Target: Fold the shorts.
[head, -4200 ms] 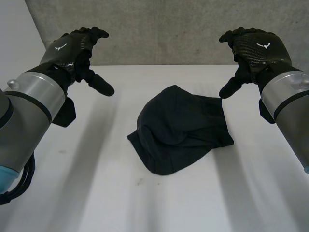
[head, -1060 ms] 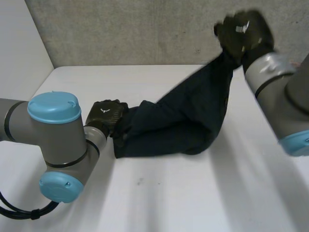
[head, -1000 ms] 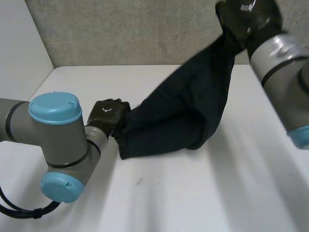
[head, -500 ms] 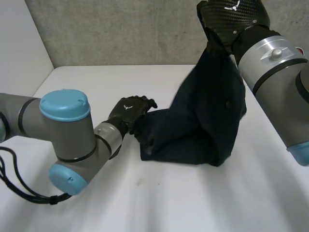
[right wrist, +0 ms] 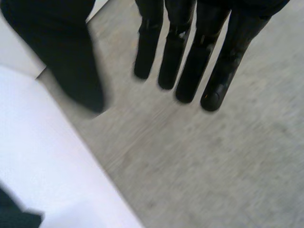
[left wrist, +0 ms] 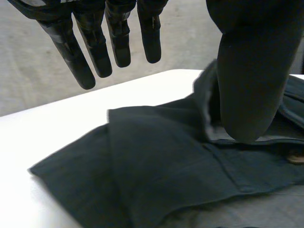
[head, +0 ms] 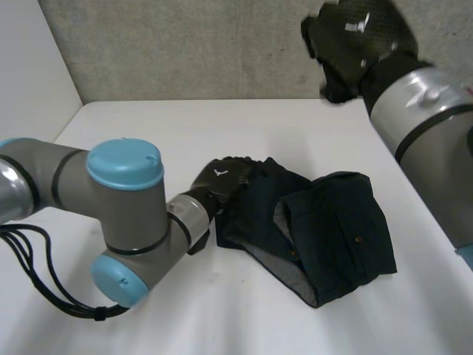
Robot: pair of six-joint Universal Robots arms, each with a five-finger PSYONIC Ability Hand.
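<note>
Dark navy cloth shorts, lying doubled over on the white desk; no fold is laid yet and they are still to be spread out.

Left: the black left robot hand sits low on the desk at the shorts' left edge. Its fingers are straight and spread above the cloth, the thumb is close over a raised fold, and it grips nothing. Centre: the shorts lie in a rumpled two-layer bundle, with grey lining showing along the near edge and a small button on the upper layer. Right: the black right robot hand is raised high against the grey wall, well apart from the shorts, with fingers straight and empty. Judged next move: bring the right hand back down, then take the shorts and pull them out to the right to spread them.
</note>
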